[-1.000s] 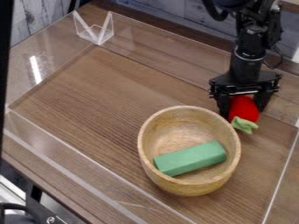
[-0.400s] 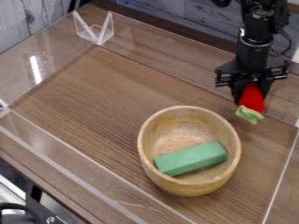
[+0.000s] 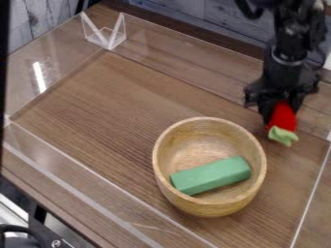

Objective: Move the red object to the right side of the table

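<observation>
Gripper: the black gripper (image 3: 284,103) hangs from the arm at the right edge of the view, pointing straight down at the table; its fingers are drawn in close on the toy fruit's red body, one on each side.
Held thing: the red toy fruit (image 3: 284,122) sits between the fingers and sticks out below them, with its light-green leafy end lowest and turned a little toward the right.
Contact with table: whether the fruit's green end touches the wood or hangs just clear of it cannot be told.
Wooden bowl (image 3: 211,166): below and to the left of the hand, near it but apart, upright on the tabletop.
Green block (image 3: 211,176): lies flat inside the bowl, lower left of the hand.
Table (image 3: 104,111): brown wood-grain top stretching away to the left of the hand.
Clear acrylic wall (image 3: 312,208): just right of the hand, along the table's edge.
</observation>
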`<state>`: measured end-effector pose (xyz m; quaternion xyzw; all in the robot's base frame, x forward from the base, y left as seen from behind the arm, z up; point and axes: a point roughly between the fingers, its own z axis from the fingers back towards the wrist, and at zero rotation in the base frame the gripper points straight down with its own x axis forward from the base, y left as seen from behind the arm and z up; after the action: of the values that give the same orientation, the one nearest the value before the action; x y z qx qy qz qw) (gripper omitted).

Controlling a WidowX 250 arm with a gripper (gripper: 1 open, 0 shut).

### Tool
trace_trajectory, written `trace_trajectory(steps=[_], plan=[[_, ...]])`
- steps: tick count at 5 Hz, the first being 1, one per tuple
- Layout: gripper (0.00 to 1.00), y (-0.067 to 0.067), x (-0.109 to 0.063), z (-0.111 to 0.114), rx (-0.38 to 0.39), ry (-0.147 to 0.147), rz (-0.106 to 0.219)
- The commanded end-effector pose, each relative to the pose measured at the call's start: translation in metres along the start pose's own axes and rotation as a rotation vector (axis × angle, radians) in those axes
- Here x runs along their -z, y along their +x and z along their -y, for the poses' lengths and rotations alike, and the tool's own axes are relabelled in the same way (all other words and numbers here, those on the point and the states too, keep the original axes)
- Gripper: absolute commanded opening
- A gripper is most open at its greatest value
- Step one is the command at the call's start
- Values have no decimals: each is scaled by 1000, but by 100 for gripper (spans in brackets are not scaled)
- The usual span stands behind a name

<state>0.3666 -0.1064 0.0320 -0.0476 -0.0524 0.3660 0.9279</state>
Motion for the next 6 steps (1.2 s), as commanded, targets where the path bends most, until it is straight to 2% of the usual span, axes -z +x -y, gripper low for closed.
trace_trajectory(steps=[1, 2, 4, 6], plan=[[0, 0, -14, 11, 88, -45, 18], [100, 0, -13, 12, 136, -40, 13], [100, 3, -27, 15, 77, -57, 26], [100, -11, -43, 22, 47, -85, 34]])
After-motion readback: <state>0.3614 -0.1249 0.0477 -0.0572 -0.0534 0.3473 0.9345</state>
